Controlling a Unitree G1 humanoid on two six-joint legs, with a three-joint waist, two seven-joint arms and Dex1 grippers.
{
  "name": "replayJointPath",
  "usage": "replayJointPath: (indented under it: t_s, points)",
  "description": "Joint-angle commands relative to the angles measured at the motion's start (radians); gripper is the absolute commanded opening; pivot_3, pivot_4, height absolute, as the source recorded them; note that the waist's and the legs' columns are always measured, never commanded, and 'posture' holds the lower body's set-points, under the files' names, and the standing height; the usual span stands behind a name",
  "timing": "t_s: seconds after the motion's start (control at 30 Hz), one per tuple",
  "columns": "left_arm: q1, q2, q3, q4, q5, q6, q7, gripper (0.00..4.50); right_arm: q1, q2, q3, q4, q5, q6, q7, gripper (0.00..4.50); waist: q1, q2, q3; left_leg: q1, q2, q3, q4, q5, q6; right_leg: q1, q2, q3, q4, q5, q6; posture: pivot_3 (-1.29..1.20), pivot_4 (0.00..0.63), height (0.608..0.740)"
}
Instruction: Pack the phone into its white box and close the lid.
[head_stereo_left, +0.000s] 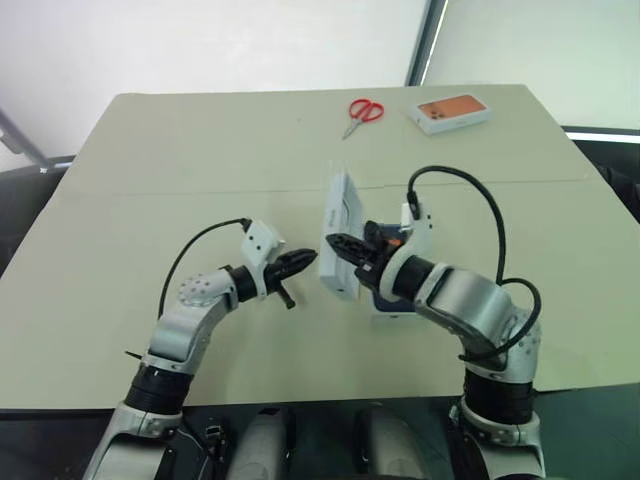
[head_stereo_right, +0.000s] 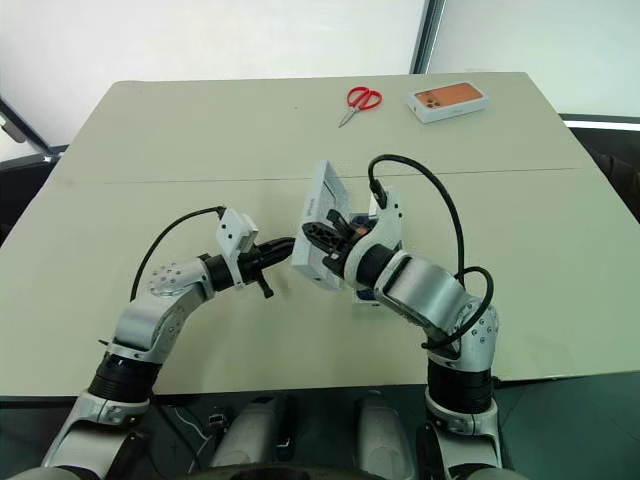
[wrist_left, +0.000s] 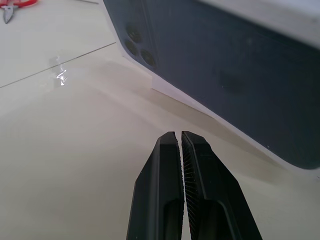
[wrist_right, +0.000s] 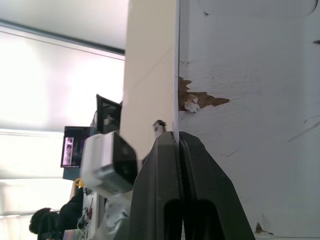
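lid: white, held off the table on edge near mid-table, its printed dark blue phone picture facing the left gripper; inner pale face, scuffed with a torn brown patch, toward the right wrist
right gripper: fingers clenched on the lid's rim, pinching the thin wall between them
left gripper: fingers pressed together with nothing between them, tips just beside the lid's printed face, low over the table
box: a white corner showing on the table under the right forearm, mostly hidden; cannot tell what lies in it
phone: cannot tell where it is; the arm covers the box
scissors: red handles, lying at the far side of the table, well apart from the grippers
orange-topped box: white sides, near the far right corner, right of the scissors
table: pale beige, a seam running across it behind the lid
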Motion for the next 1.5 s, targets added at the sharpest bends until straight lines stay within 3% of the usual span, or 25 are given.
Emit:
replayJointPath:
  t_s: [0.03, 0.53, 0.63, 0.8, 0.93, 1.03, 1.17, 1.37, 1.5]
  points:
    - [-0.018, 0.01, 0.04, -0.01, -0.009, -0.023, -0.001, 0.21, -0.015, 0.001, 0.013, -0.064, 0.025, -0.01, 0.042, 0.03, 0.0, 0.0, 0.0, 0.0, 0.0, 0.0, 0.0, 0.0, 0.0, 0.0, 0.0, 0.0, 0.0, 0.0, 0.0, 0.0, 0.15, 0.697]
    - [-0.063, -0.026, 0.031, 0.036, 0.014, -0.038, 0.012, 0.21, 0.138, -0.25, -0.04, 0.105, 0.025, 0.177, 0.294, 0.03, 0.005, 0.0, 0.0, 0.0, 0.0, 0.0, 0.0, 0.0, 0.001, 0.002, 0.0, 0.0, -0.001, 0.0, 0.0, 0.0, 0.15, 0.697]
    - [-0.131, -0.095, -0.001, 0.091, 0.031, -0.055, 0.039, 0.21, 0.086, -0.345, -0.098, 0.17, 0.025, 0.229, 0.372, 0.96, 0.014, 0.0, 0.0, 0.0, 0.0, 0.0, 0.001, 0.0, 0.001, 0.002, 0.0, 0.0, -0.001, 0.0, 0.0, 0.0, 0.15, 0.697]
    - [-0.194, -0.188, -0.051, 0.143, 0.053, -0.064, 0.042, 0.21, -0.025, -0.58, -0.12, 0.238, 0.025, 0.318, 0.543, 3.51, 0.012, 0.0, 0.0, 0.0, -0.003, 0.001, 0.002, -0.001, 0.002, 0.003, -0.002, 0.0, -0.003, 0.0, 0.0, 0.0, 0.15, 0.697]
    - [-0.222, -0.256, -0.109, 0.174, 0.083, -0.07, 0.05, 0.21, -0.089, -0.799, -0.104, 0.258, -0.051, 0.353, 0.609, 3.51, 0.008, 0.0, 0.0, 0.0, 0.0, 0.001, 0.001, -0.002, 0.004, 0.002, -0.001, -0.001, -0.003, 0.0, 0.0, 0.0, 0.15, 0.697]
    - [-0.235, -0.285, -0.122, 0.197, 0.104, -0.073, 0.065, 0.21, -0.093, -0.867, -0.1, 0.249, -0.203, 0.35, 0.72, 3.51, 0.007, 0.0, 0.0, 0.0, 0.0, 0.001, 0.002, -0.002, 0.004, 0.003, -0.001, -0.001, -0.003, 0.0, 0.0, 0.0, 0.15, 0.697]
    - [-0.233, -0.294, -0.096, 0.183, 0.096, -0.061, 0.086, 0.21, -0.074, -0.946, -0.051, 0.172, -0.542, 0.275, 0.94, 3.51, 0.008, 0.0, 0.0, 0.0, 0.0, 0.001, 0.001, -0.002, 0.004, 0.002, -0.001, 0.0, -0.003, 0.0, 0.0, 0.0, 0.15, 0.697]
    - [-0.202, -0.234, 0.016, 0.066, 0.013, 0.112, 0.134, 0.21, -0.019, -1.04, 0.09, 0.113, -1.001, 0.076, 1.206, 3.51, 0.007, 0.0, 0.0, 0.0, 0.0, 0.001, 0.002, -0.002, 0.004, 0.002, -0.001, -0.001, -0.003, 0.0, 0.0, 0.0, 0.15, 0.697]
    - [-0.137, -0.105, 0.006, -0.08, -0.01, 0.288, 0.103, 0.21, 0.003, -1.064, 0.153, 0.133, -1.185, 0.011, 1.332, 2.14, 0.006, 0.0, 0.0, 0.0, 0.0, 0.001, 0.001, -0.002, 0.004, 0.002, -0.001, 0.0, -0.003, 0.0, 0.0, 0.0, 0.15, 0.697]
